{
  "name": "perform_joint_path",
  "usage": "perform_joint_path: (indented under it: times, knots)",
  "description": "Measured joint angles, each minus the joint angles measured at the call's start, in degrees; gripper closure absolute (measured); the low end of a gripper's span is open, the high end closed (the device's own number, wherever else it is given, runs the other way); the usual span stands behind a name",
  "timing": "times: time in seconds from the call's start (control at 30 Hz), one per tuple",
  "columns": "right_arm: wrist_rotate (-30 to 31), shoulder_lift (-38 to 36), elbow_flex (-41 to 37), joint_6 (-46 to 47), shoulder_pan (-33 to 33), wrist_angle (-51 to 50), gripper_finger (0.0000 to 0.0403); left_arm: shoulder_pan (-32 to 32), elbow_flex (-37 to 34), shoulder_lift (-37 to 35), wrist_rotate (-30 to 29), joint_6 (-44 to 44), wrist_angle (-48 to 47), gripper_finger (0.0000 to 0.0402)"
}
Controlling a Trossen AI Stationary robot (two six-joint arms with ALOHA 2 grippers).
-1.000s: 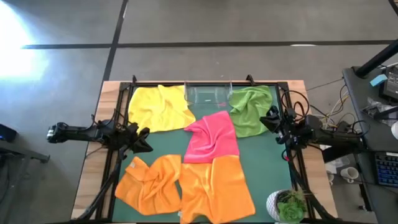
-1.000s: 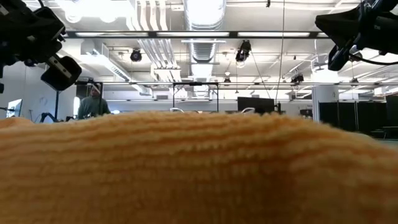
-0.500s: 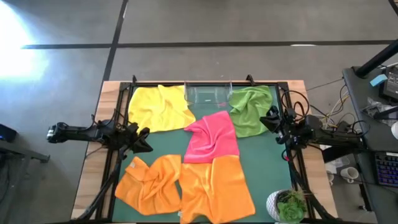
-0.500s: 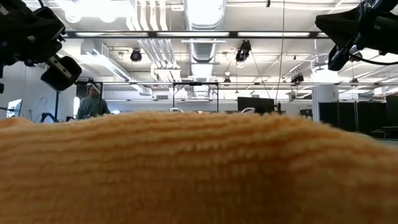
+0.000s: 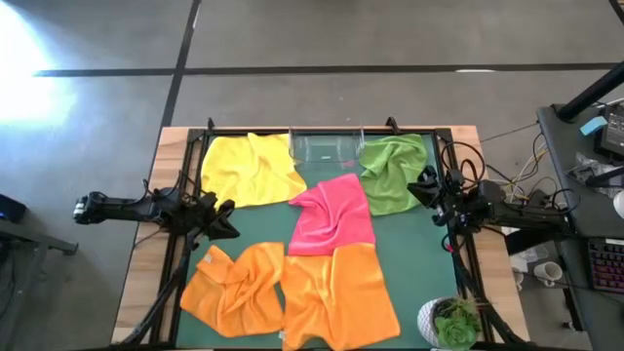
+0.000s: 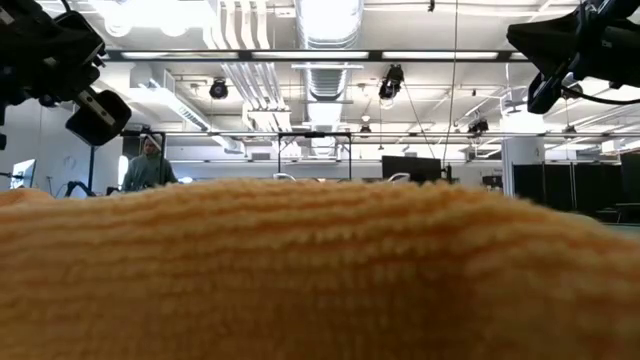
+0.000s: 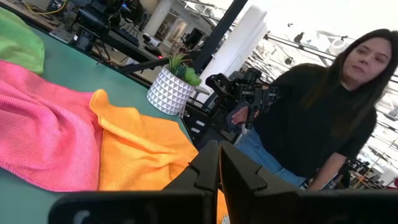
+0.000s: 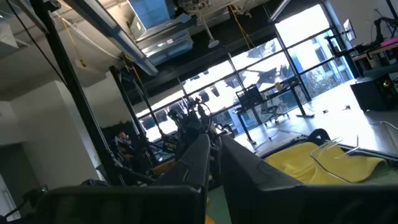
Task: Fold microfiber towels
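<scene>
Well apart: left gripper (image 5: 226, 219) closed, pink towel (image 5: 333, 214), right gripper (image 5: 421, 187) closed.

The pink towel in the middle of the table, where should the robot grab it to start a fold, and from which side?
Probably the pink towel is best taken by its far-right corner, near the green towel, coming straight down with the right gripper. That corner lies flat on bare mat, whereas the near edge meets the flat orange towel, so a pinch there might catch both.
</scene>
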Motion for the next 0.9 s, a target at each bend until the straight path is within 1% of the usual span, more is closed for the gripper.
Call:
perform_joint_path:
  times: [0.17, 0.3, 0.9]
  knots:
    - [0.02, 0.02, -0.01, -4.15, -0.04, 0.0, 0.0374, 0.0, 0.0, 0.0, 0.0, 0.02, 0.0, 0.0401]
    - [0.04, 0.02, -0.02, -2.93, -0.02, 0.0, 0.0374, 0.0, 0.0, 0.0, 0.0, 0.02, 0.0, 0.0401]
    - [0.04, 0.05, 0.32, -3.02, -0.02, 0.39, 0.0374, 0.0, 0.0, 0.0, 0.0, 0.02, 0.0, 0.0401]
